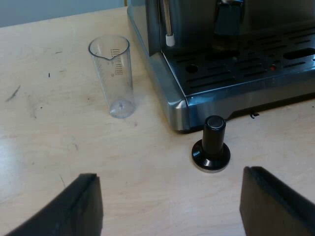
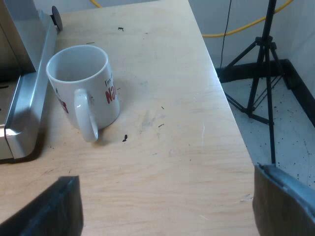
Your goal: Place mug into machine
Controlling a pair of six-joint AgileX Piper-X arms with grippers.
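A white mug (image 2: 83,91) with red lettering stands upright on the wooden table beside the espresso machine's metal base (image 2: 27,113), its handle turned toward my right gripper (image 2: 165,211). That gripper hovers open a short way off, nothing between its fingers. My left gripper (image 1: 170,206) is open too, above the table near a tamper with a black knob (image 1: 211,150). The tamper stands just before the corner of the espresso machine's drip tray (image 1: 236,69). A clear measuring glass (image 1: 114,76) stands upright beside the machine.
The machine's steam wand (image 1: 169,24) hangs over the tray's corner. The table edge (image 2: 221,88) runs well off to the mug's right, with a black tripod (image 2: 261,73) and a yellow cable on the floor beyond.
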